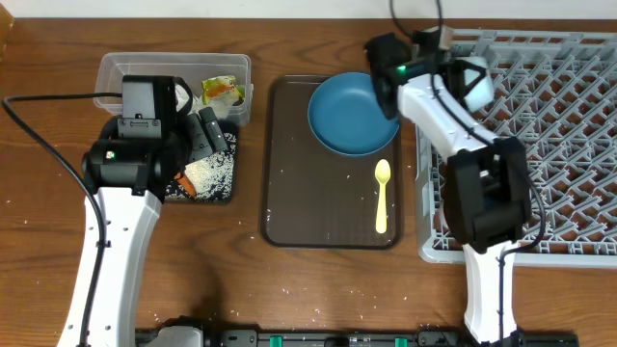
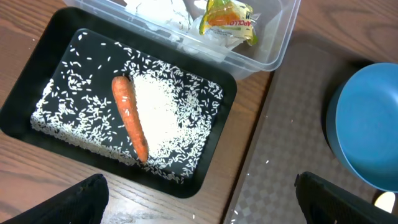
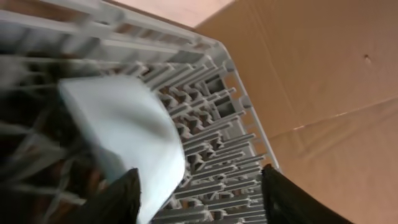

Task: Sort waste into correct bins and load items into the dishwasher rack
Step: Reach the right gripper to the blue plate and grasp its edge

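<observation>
Right gripper (image 3: 200, 175) is hanging at the back left corner of the dishwasher rack (image 3: 211, 134), jaws spread, pale cup (image 3: 118, 118) sitting among the pegs against one finger. Left gripper (image 2: 199, 182) is hovering wide open above the black tray (image 2: 214, 163), where the carrot (image 2: 129, 118) is lying on rice (image 2: 165, 112).

This one's a robotics lab test bench, folks, staged as a kitchen clean-up. The white-and-black left arm (image 1: 111, 241) and right arm (image 1: 482, 193) stand at a bare wooden table (image 1: 318, 308), with a black cable (image 1: 67, 95) trailing over it. The grey dishwasher rack (image 1: 559, 125) sits straight on the tabletop, and plain cardboard (image 3: 323, 74) shows beyond its edge.
</observation>
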### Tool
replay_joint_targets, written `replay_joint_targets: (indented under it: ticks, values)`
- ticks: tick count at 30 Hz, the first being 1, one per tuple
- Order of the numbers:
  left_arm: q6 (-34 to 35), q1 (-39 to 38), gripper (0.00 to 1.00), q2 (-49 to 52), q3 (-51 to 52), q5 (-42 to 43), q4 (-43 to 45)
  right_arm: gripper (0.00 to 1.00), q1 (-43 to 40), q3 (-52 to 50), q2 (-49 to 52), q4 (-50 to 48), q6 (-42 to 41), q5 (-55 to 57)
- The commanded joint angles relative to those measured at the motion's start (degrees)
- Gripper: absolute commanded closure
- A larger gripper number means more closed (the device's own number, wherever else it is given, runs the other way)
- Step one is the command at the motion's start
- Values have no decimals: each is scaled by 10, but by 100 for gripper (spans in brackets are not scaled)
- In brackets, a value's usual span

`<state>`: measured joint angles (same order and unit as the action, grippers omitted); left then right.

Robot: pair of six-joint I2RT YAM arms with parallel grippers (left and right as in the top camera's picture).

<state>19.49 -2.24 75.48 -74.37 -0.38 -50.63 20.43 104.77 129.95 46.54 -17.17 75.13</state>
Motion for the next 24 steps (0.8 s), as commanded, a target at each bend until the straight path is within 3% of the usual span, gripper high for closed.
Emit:
replay_joint_targets:
  ticks: [1,8,15,18,24]
  values:
    - [-3,2,2,3,4,-3,-1,33,20,2,0,-5,2,1]
    - [-3,2,2,3,4,-3,-1,20,33,5,-46,-14,13,-146]
    - [-3,2,2,3,4,-3,-1,13,31,5,-130,-18,69,-572]
    - [-3,2,2,3,4,-3,-1,30,31,5,-138,-14,61,-708]
    - [-3,2,2,3,4,-3,-1,40,37,1,-115,36,-52,-735]
